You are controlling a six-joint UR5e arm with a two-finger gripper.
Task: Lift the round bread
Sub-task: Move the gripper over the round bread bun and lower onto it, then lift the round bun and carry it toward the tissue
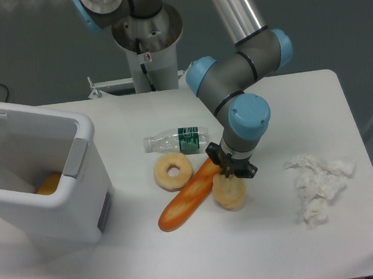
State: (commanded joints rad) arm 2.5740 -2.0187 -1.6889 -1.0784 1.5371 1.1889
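Nearest the front edge of the table (260, 250) lies the long orange baguette (188, 195), running diagonally from its front-left end up toward the middle. Just beside its upper half, on the right, sits the round bread (230, 192), pale yellow-beige, on the table surface and touching or nearly touching the baguette. The gripper (231, 169) comes down on the bread's far edge, its jaws drawn in narrow against the top of the bun; whether they truly clamp it cannot be told, since the black jaw body hides the contact.

Toward the right edge, well apart from the bread, lies a heap of crumpled white paper (319, 184). On the left, a white bin (44, 183) stands at the left edge with its lid open and something orange-yellow (49, 183) inside.

Just left of the baguette's upper half lies a ring-shaped bread (173, 170) with a hole. Behind it a clear plastic bottle (177, 140) with a green label lies on its side. Farther back, at the far edge, rises the arm's grey base column (147, 45).
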